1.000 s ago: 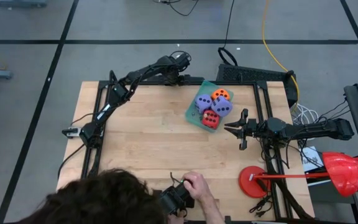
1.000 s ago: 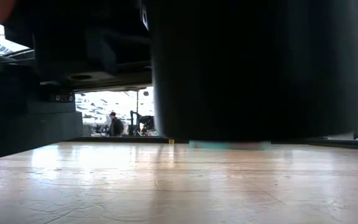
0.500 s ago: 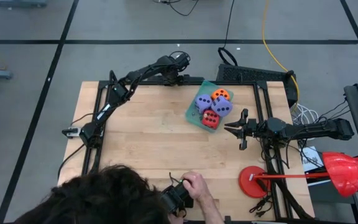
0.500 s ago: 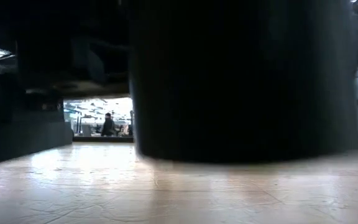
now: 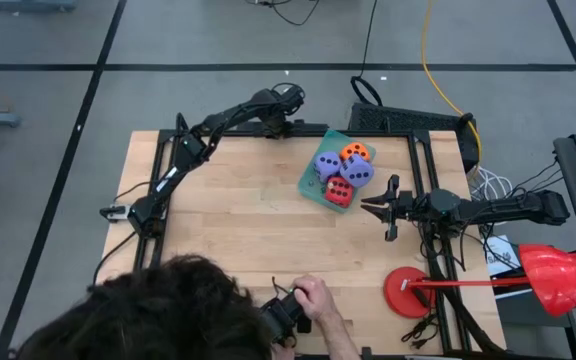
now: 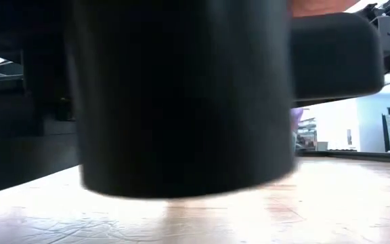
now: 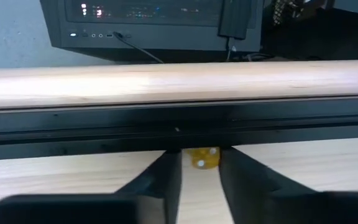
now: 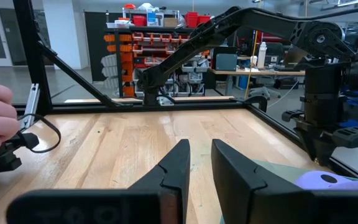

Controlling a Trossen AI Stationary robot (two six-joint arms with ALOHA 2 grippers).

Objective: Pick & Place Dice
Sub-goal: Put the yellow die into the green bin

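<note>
**Left gripper over a small yellow cube at the table's far edge**

Left gripper (image 7: 199, 171) sat at the far edge of the table (image 5: 238, 220), its two dark fingers (image 7: 160, 180) set narrowly apart on either side of a small yellow cube (image 7: 202, 157) that lay against the black frame rail (image 7: 179, 121). Whether the fingers actually pressed on the cube could not be told; it showed in the gap between their tips. In the high view the left arm (image 5: 208, 128) stretched from its base at the table's left side up and across to that far edge, its wrist just left of the teal tray (image 5: 311, 182).

Four dice lay bunched together in the tray: two purple dice (image 5: 327, 165), an orange die (image 5: 356, 152) and a red die (image 5: 339, 191).

Right gripper (image 5: 378, 207) was held well above the wood just right of the tray, fingers pinched close with nothing between them, its arm lying straight out toward the right side.

At the near edge a person's hand (image 5: 318, 300) held a dark device (image 5: 282, 318), and a dark blurred shape (image 6: 181, 95) filled most of the low view.
</note>
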